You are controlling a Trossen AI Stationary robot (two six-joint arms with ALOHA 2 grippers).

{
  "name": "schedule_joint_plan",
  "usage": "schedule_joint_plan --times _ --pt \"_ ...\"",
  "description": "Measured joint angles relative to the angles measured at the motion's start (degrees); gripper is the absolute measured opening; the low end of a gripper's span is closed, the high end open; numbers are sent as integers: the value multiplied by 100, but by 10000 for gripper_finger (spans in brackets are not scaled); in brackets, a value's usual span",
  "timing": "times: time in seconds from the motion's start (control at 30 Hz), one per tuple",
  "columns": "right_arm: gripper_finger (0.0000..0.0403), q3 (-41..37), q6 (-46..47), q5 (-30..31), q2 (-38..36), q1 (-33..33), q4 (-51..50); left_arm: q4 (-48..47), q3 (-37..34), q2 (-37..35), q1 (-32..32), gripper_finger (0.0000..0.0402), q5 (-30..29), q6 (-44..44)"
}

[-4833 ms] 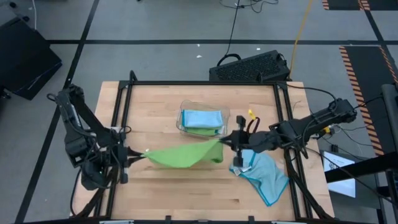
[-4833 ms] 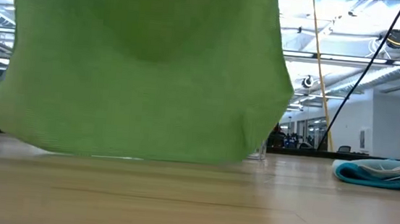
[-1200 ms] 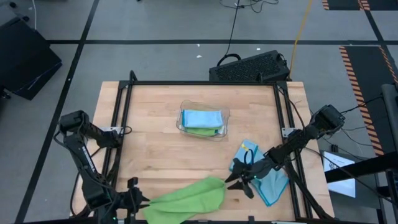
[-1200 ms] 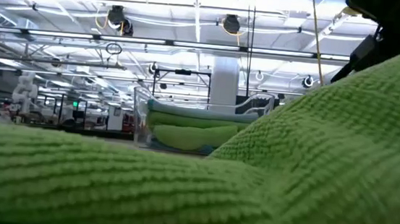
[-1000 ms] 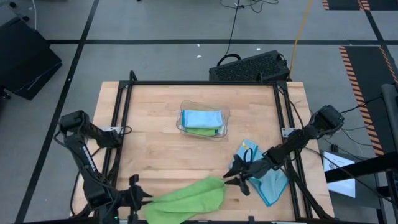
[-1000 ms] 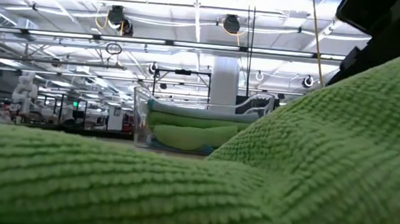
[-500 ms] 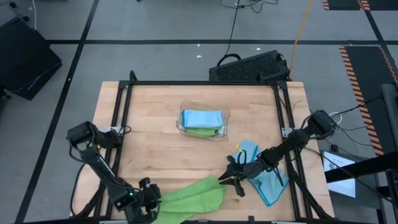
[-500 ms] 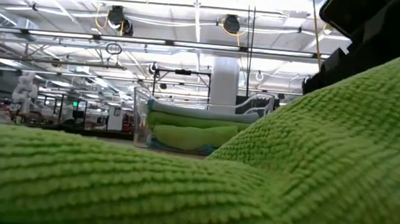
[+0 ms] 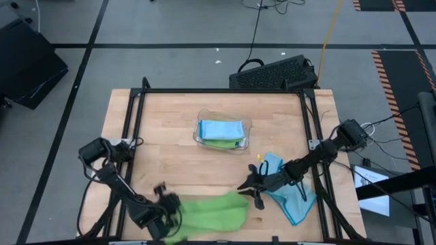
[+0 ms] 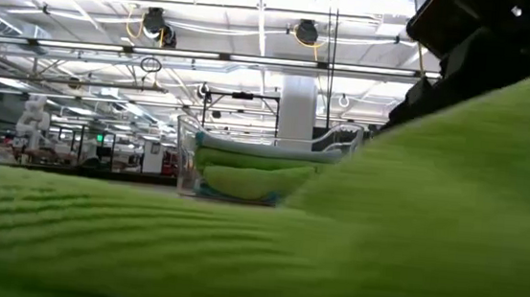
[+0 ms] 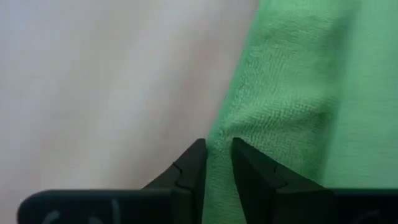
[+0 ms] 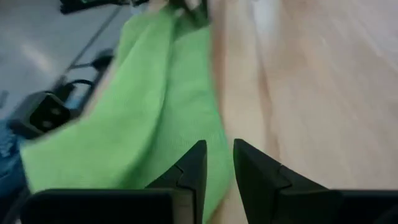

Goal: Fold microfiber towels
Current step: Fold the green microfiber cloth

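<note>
Two grippers by one green towel point(image 9: 211, 211) at the near table edge: left gripper point(image 11: 216, 149) part open at its left corner, right gripper point(image 9: 246, 193) beside the right end, probably to fold it. Beyond, blue towel point(image 9: 293, 197); farther, clear tray point(image 9: 221, 133) with folded ones.

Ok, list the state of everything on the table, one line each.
Lime green microfiber towel: lying loosely spread at the table's front edge, unfolded.
Left claw: part open at its left edge.
Right claw: at its right corner.
Light blue microfiber towel: crumpled, right side.
Clear plastic tray: holding folded towels.
</note>
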Motion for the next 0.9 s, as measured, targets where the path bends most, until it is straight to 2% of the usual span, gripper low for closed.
schedule_joint_plan --times 0.1,0.23,0.33,0.4,0.57,0.67,0.73,0.8,0.9 --pt "71 0 194 176 1 -100 -340 -1265 -46 -120 135 81 -332 213" --pt "71 0 362 441 0 -192 -560 -3080 -92 -411 450 81 -412 258" --pt "71 0 364 446 0 -224 -559 -3618 -72 -753 708 81 -596 619" --pt "71 0 361 446 0 -223 -555 -3624 -75 -1080 859 81 -684 969" --pt "71 -2 352 430 0 -217 -602 -3090 -61 -1915 1057 81 -1183 1321" --pt "72 -2 277 425 8 -212 -593 -2238 -61 -2274 1131 81 -1689 1542" --pt "79 -2 230 406 15 -212 -604 -1305 -55 -2351 1246 81 -1878 2074" --pt "92 8 219 404 15 -200 -603 -309 -52 -2330 1393 82 -1795 2813" --pt "120 63 208 430 15 -107 -603 1096 -47 -2130 1628 89 -1347 3842"
